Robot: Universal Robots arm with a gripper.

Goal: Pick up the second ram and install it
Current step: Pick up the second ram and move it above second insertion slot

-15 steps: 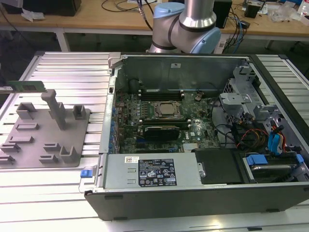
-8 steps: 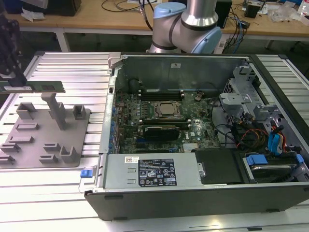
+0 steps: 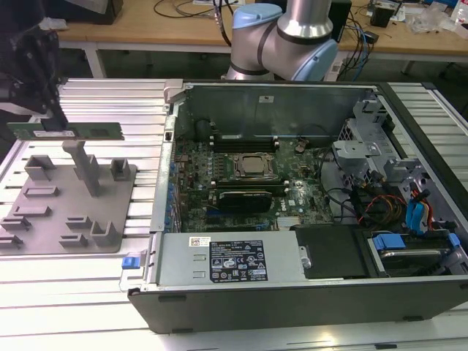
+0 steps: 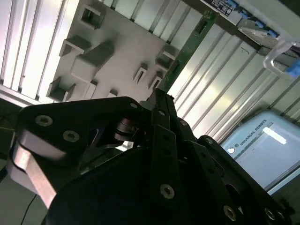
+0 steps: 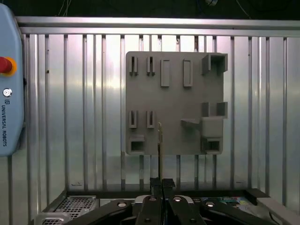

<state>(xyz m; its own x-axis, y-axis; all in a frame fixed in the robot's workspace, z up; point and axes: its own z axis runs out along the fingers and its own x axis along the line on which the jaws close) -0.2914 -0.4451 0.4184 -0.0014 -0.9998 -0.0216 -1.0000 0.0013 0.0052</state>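
- Currently, gripper [image 3: 53, 121] [image 4: 158, 93] [image 5: 162, 183]: black, at the exterior view's left; fingers closed tight on the ram, gripping it near its middle.
- Ram [image 3: 84, 131] [image 4: 187, 47] [image 5: 160, 150]: green stick, held level in the air, just above the fixture's tall post and well apart from the case; seen edge-on in the first wrist view.
- Fixture [image 3: 73, 206] [image 4: 117, 51] [image 5: 173, 103]: grey plate with raised blocks and slots, lying flat on the table under the ram.
- Table [image 3: 88, 285]: ribbed metal top, bearing fixture and case.
- Case [image 3: 278, 102]: open, at the exterior view's right, motherboard [image 3: 241, 183] exposed.
- Arm [image 3: 285, 36]: blue-and-silver joint behind the case.
- Pendant [image 5: 9, 79]: pale blue, red button, beside the fixture on the table.
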